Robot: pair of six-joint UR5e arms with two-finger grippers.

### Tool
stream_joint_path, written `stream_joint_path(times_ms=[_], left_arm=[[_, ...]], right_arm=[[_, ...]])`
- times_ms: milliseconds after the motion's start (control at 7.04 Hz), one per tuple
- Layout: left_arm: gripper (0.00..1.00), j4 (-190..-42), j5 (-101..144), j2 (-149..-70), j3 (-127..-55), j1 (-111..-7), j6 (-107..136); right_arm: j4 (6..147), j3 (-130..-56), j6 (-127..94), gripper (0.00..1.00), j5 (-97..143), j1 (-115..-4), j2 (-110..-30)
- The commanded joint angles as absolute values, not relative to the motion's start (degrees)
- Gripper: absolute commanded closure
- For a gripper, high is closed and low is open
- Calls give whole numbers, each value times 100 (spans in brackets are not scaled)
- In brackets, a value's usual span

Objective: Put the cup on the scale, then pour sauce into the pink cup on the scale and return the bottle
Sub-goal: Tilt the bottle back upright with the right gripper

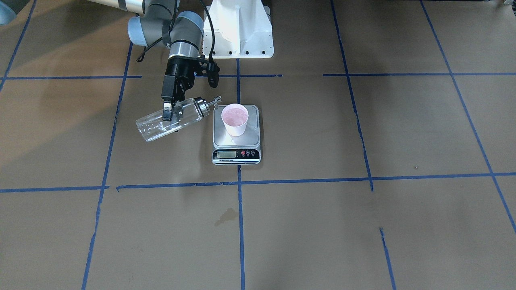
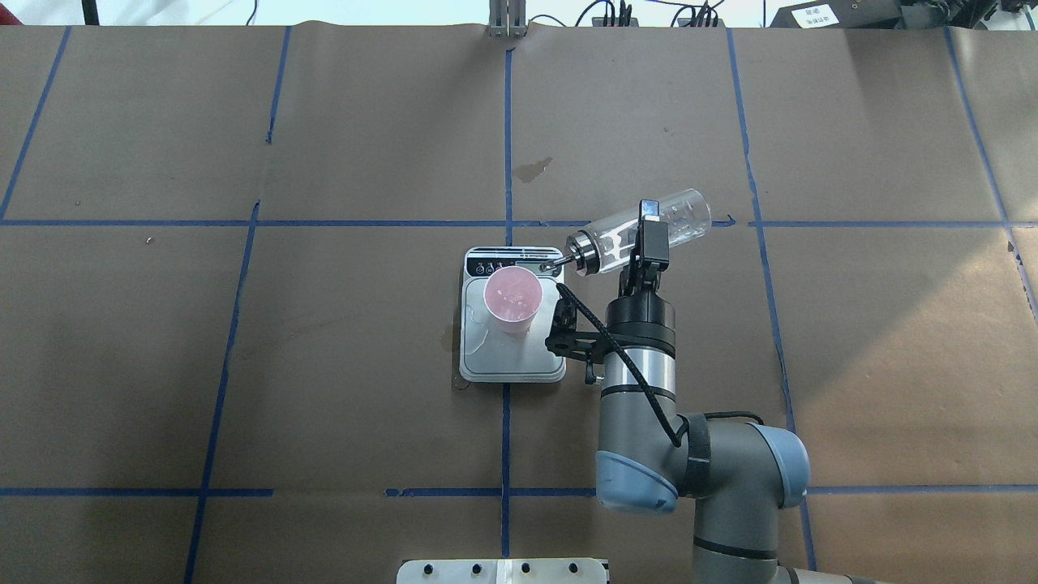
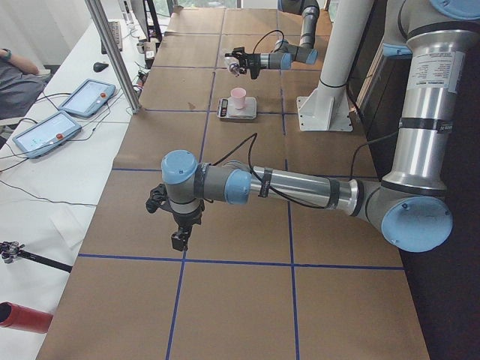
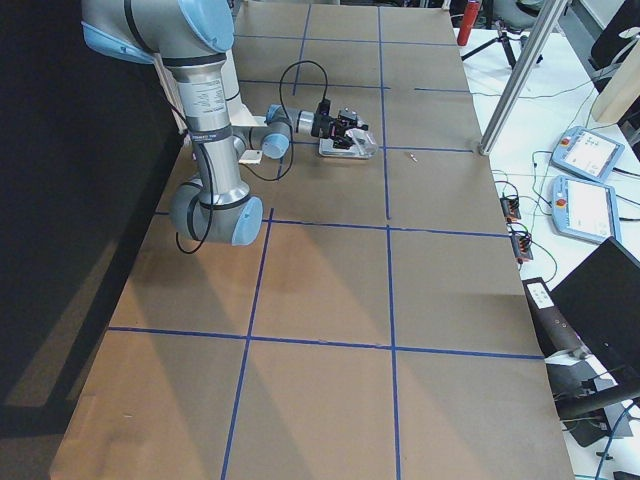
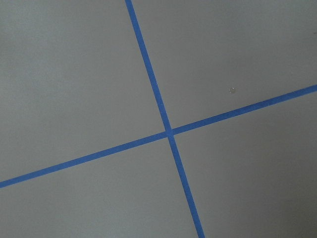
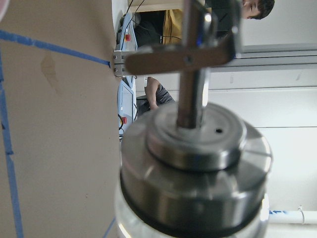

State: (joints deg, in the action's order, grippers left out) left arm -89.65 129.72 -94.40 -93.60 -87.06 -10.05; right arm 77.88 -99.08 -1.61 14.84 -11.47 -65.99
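The pale pink cup (image 1: 235,119) (image 2: 512,298) stands upright on the steel platform of the scale (image 1: 225,139) (image 2: 503,361). My right gripper (image 1: 170,114) (image 2: 649,231) is shut on the clear glass bottle (image 1: 153,127) (image 2: 685,215), which is tipped almost level. Its metal spout (image 1: 217,100) (image 6: 193,54) points toward the cup and hangs just beside the rim, over the scale's corner. No stream of sauce shows. My left gripper (image 3: 180,238) hangs over the table far from the scale. I cannot tell whether it is open or shut.
Blue tape lines cross the brown paper table. The white robot base (image 1: 238,32) stands behind the scale. A dark stain (image 1: 226,215) marks the paper in front of it. Tablets (image 3: 86,96) and a seated person (image 3: 15,79) are beside the table.
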Motion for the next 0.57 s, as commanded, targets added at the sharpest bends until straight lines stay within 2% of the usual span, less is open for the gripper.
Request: stream_joint_path(times_ms=[0, 284, 426], left_arm=[[0, -8965, 12973, -9439, -9369, -8710, -993], [0, -8965, 12973, -9439, -9369, -8710, -976], [0, -8965, 12973, -9439, -9378, -8710, -976]], right_arm=[[7778, -10010, -1320, 100, 1931, -1134, -6451], [7761, -10632, -2849, 100, 2800, -1169, -6460], [7761, -10704, -3805, 100, 3108, -1178, -6477]])
